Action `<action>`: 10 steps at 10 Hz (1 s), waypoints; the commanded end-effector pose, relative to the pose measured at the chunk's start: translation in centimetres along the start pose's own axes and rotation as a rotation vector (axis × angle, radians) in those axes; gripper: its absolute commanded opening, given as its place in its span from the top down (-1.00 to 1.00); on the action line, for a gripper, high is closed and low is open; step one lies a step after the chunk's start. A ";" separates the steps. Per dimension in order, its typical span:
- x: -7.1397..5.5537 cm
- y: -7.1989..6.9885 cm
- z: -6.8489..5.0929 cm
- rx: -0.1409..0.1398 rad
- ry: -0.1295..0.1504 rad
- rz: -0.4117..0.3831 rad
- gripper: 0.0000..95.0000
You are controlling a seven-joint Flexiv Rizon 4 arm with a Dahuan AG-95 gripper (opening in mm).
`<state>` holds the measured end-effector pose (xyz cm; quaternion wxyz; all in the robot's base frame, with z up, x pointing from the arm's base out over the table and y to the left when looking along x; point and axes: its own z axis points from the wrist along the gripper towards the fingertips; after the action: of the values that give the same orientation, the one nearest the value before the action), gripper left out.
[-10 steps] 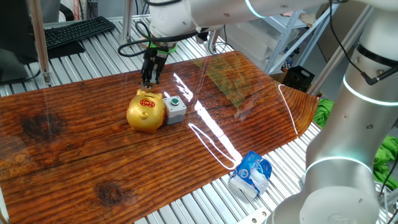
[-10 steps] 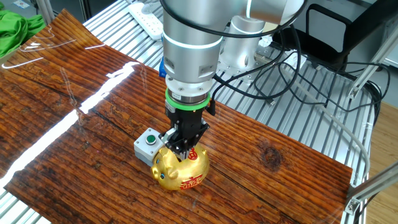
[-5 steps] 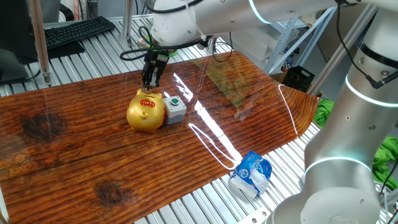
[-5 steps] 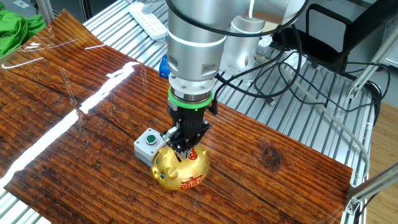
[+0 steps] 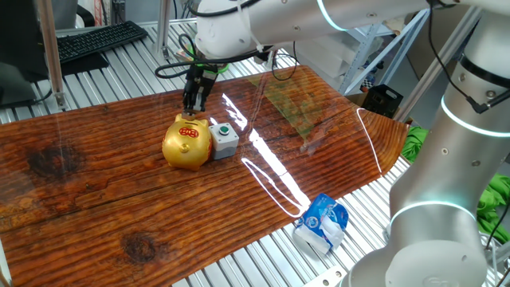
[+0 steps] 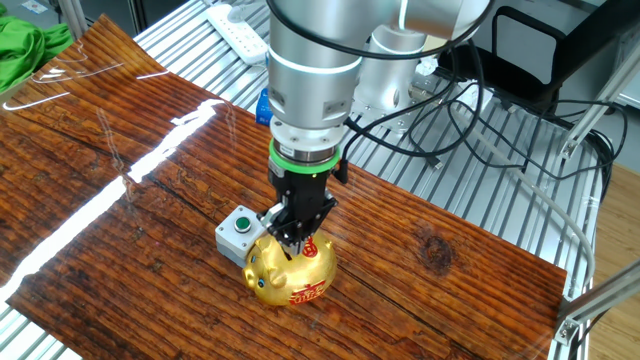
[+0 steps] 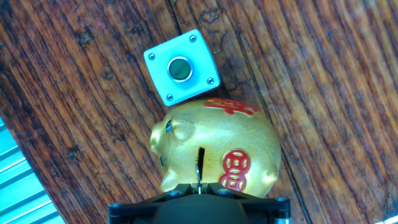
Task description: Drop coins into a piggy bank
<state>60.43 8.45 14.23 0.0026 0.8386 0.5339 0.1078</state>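
Arm slightly raised, jaws above piggy bank (image 6: 291,275), perhaps unmoved

I see a grey button box (image 5: 224,139) on the wooden desk (image 5: 96,191), a crumpled blue-white bag (image 5: 321,222) off its edge, keyboard (image 5: 100,39) behind.

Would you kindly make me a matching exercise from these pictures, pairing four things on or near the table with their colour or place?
Things:
1. piggy bank
2. button box
3. gripper
4. crumpled bag

Descriptions:
A. blue and white, lying on the metal slats off the wooden board
B. gold with red marks
C. grey, with a green button on top
D. just above the pig's back

Pairs: 1-B, 2-C, 3-D, 4-A
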 end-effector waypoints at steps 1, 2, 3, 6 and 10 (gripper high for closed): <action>0.0 0.0 0.1 -0.006 -0.002 0.002 1.00; 0.0 0.0 0.1 -0.007 -0.002 0.003 1.00; 0.0 0.0 0.1 -0.007 -0.002 0.004 1.00; 0.0 0.0 0.2 -0.010 0.000 0.006 1.00; 0.0 0.0 0.3 -0.015 0.004 0.001 1.00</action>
<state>60.53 8.54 13.85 0.0077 0.8386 0.5327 0.1138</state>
